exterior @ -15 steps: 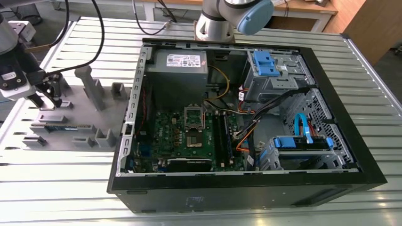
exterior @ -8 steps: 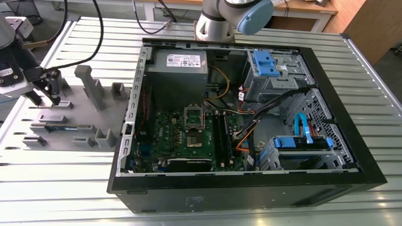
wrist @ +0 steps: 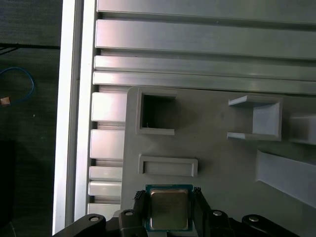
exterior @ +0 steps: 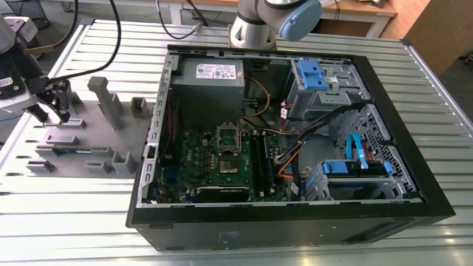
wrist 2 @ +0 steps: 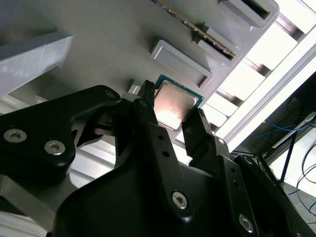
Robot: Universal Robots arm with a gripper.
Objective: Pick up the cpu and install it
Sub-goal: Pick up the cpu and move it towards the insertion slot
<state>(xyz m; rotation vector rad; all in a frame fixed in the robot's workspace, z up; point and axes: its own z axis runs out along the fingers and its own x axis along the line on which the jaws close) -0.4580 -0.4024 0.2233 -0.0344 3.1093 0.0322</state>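
My gripper (wrist: 169, 199) straddled the cpu (wrist: 169, 211) on the grey tray (wrist: 222, 163); it was clamped. A low raised slot (wrist: 168, 166) stood just beyond, and the computer case (exterior: 414, 183) stood well apart.

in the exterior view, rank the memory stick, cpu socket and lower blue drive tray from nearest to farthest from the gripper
1. memory stick: on the grey fixture beside the gripper, at the exterior view's left.
2. cpu socket: on the motherboard, mid-picture.
3. lower blue drive tray: inside the case, at the exterior view's right.
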